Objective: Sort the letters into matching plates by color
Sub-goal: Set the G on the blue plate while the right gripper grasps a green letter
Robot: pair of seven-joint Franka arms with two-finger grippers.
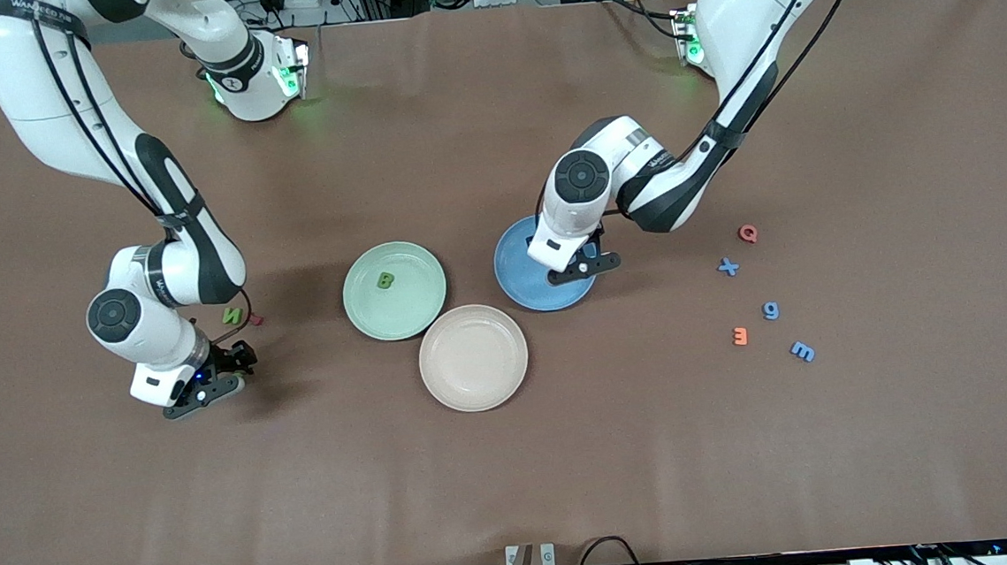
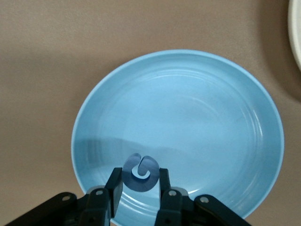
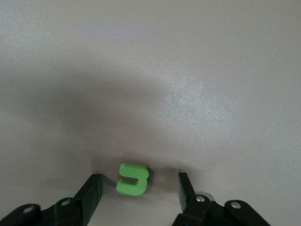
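One green letter [image 3: 133, 179] lies between the right end effector's [image 3: 140, 188] fingers.

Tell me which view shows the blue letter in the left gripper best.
The left wrist view: the blue letter sits pinched in the left gripper, in plain sight over the blue plate. In the front view the left arm hides it; only part of the plate shows. The right wrist view does not show it.

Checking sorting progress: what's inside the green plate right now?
The green plate holds one green letter B. Nothing covers the plate, so no other letters are hidden in it.
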